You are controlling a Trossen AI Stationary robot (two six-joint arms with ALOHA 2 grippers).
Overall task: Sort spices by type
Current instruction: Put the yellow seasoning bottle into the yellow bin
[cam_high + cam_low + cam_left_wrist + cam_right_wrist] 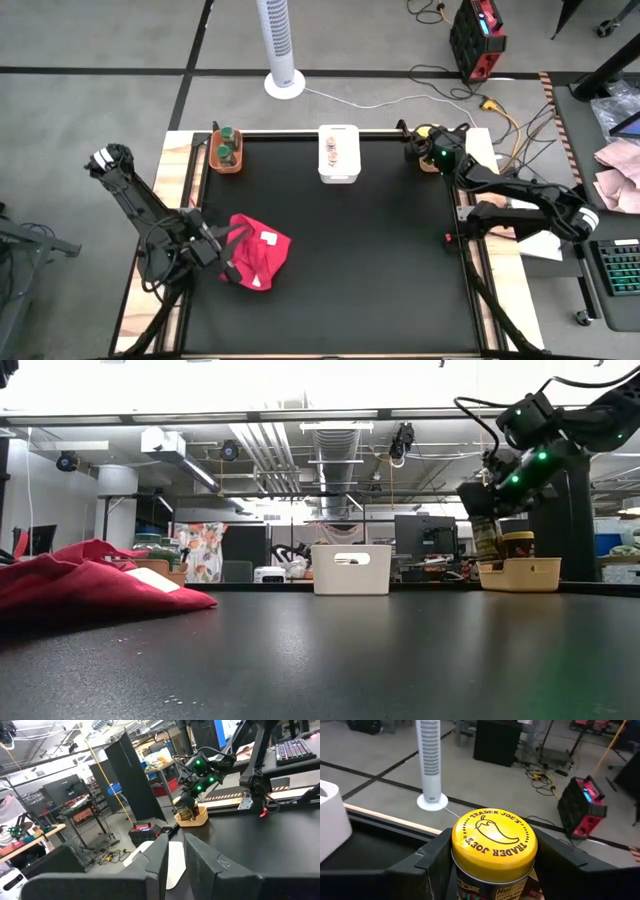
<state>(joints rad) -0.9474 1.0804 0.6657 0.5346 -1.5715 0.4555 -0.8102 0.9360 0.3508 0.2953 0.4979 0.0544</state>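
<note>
**Yellow-lidded jar held over the yellow bin at the far right corner**

The right gripper (pixel 492 865) is clamped on a small round spice jar with a yellow lid (pixel 494 838), one dark finger on each side of it just below the lid. In the low view the jar (pixel 487 540) hangs upright directly above the tan-yellow rectangular bin (pixel 520 573) at the table's far right corner, and its base looks level with the bin's rim or just inside it; whether it touches the bin floor cannot be told. Another dark jar (pixel 517 546) already stands in that bin just beside it.

The step in hand appears to be the placing of this jar with its own kind. The next move probably calls for a short straight descent, keeping clear of the neighbouring jar, and then spreading the fingers.

The left gripper (pixel 172 855) waits near the left edge of the table, fingers drawn narrow with nothing between them, beside the crumpled red cloth (pixel 255 252). The orange bin (pixel 226 150) holds green-lidded jars, and the white bin (pixel 338 153) stands between the other two.
</note>
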